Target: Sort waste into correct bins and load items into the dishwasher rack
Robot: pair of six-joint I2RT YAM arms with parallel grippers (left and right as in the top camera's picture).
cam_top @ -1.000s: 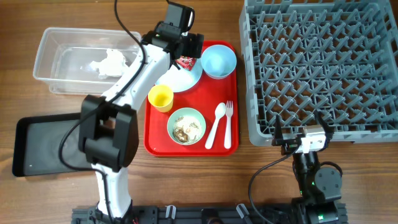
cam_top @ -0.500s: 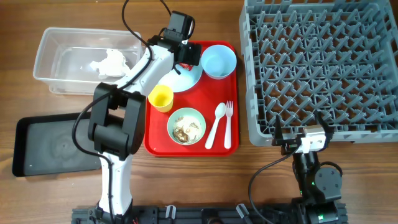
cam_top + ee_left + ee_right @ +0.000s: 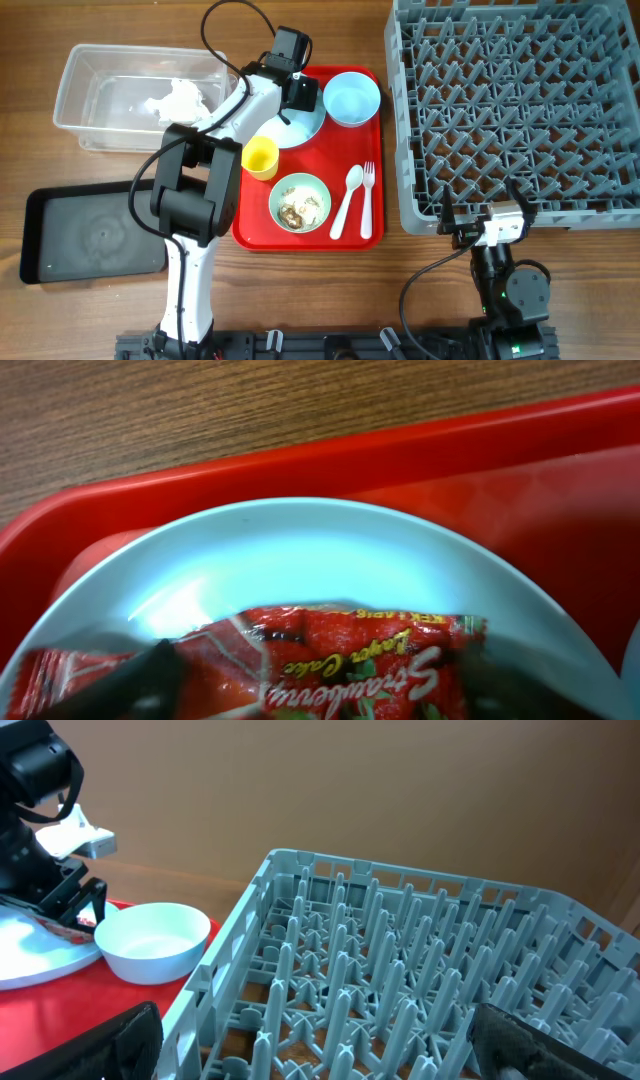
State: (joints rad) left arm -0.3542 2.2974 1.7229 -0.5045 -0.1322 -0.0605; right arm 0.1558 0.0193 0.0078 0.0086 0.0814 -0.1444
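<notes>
The red printed snack wrapper (image 3: 340,660) lies on the light blue plate (image 3: 300,128) at the back of the red tray (image 3: 255,218). My left gripper (image 3: 297,97) is down on the plate, open, with a dark finger on each side of the wrapper in the left wrist view (image 3: 320,685). The overhead view hides the wrapper under the gripper. A white napkin (image 3: 178,100) lies in the clear tub (image 3: 90,85). The black tray (image 3: 90,232) is at the front left. My right gripper (image 3: 487,222) is open and empty at the front edge of the grey rack (image 3: 520,100).
On the red tray are a light blue bowl (image 3: 352,98), a yellow cup (image 3: 258,157), a pale green bowl (image 3: 299,202) holding food scraps, and a white spoon (image 3: 348,195) and fork (image 3: 367,195). The left arm's cable loops above the tub.
My left gripper has come down and slightly left onto the plate, now covering the wrapper in the overhead view. The right arm has not moved.
</notes>
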